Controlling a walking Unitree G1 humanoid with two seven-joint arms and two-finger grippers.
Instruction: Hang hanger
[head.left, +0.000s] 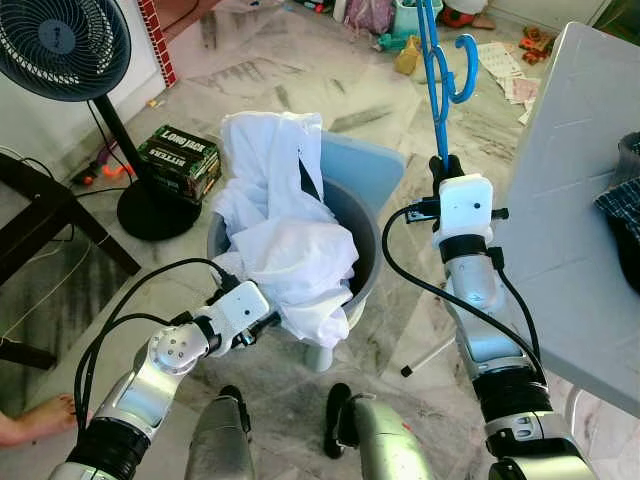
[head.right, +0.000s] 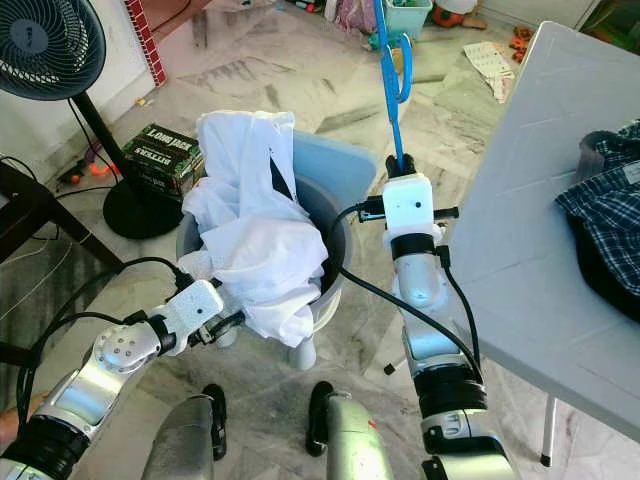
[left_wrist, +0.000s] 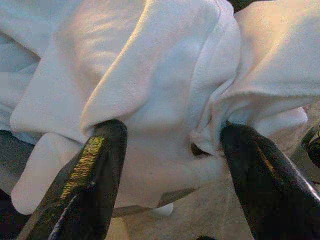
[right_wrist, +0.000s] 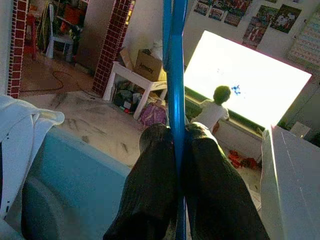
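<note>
At the near rim of the grey basket (head.left: 365, 275), the left gripper (left_wrist: 165, 165) is spread wide against the white garment (head.left: 285, 250) (nothing pinched), while beside the basket the blue hanger (head.left: 440, 85) is clenched upright by the right gripper (right_wrist: 176, 150) and is best kept vertical until hooked.

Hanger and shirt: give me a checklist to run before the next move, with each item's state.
1. Right gripper shut on the blue hanger: ok.
2. Hanger upright, hook on top: ok.
3. Left gripper at the white shirt, fingers open around a fold: ok.
4. Shirt gripped: not ok, fingers not closed.
5. Shirt free of the grey basket: not ok, it drapes over the rim.
6. Hanger threaded into the shirt: not ok, they are apart.
</note>
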